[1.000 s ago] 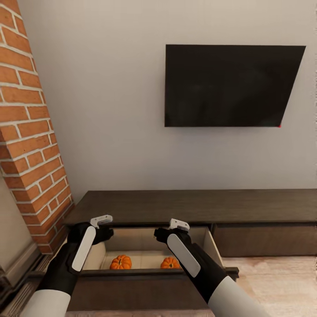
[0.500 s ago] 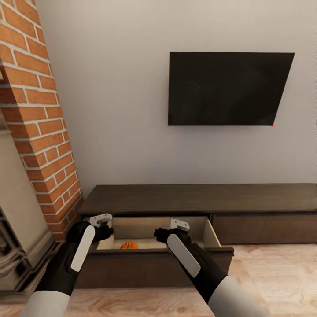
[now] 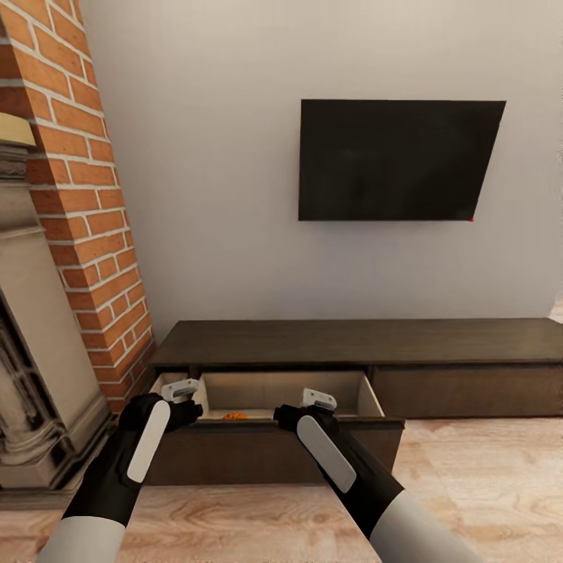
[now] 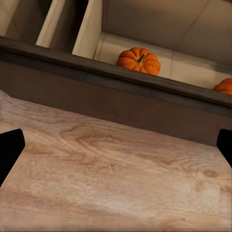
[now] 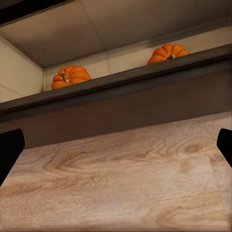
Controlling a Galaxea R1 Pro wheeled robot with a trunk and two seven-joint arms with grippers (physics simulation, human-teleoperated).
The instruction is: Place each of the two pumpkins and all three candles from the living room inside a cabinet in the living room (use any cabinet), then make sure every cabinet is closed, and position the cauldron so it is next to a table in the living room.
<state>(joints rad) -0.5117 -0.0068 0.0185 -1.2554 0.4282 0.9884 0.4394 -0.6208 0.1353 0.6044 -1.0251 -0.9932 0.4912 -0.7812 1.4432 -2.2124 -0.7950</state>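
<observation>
You have nothing to read here: no text, label, brand, number or sign shows on the cabinet (image 3: 360, 344), the pumpkins (image 4: 138, 60), the TV (image 3: 399, 160), the brick wall (image 3: 86, 219) or the floor (image 3: 469, 485).

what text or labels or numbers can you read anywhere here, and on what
None: no readable words, numbers or brand marks in any view.
The television is a blank black panel with only a tiny red dot at its lower corner, no logo.
The cabinet, its open drawer and the pumpkins carry no lettering.
The left gripper and right gripper show plain white and black housings, no markings.
</observation>
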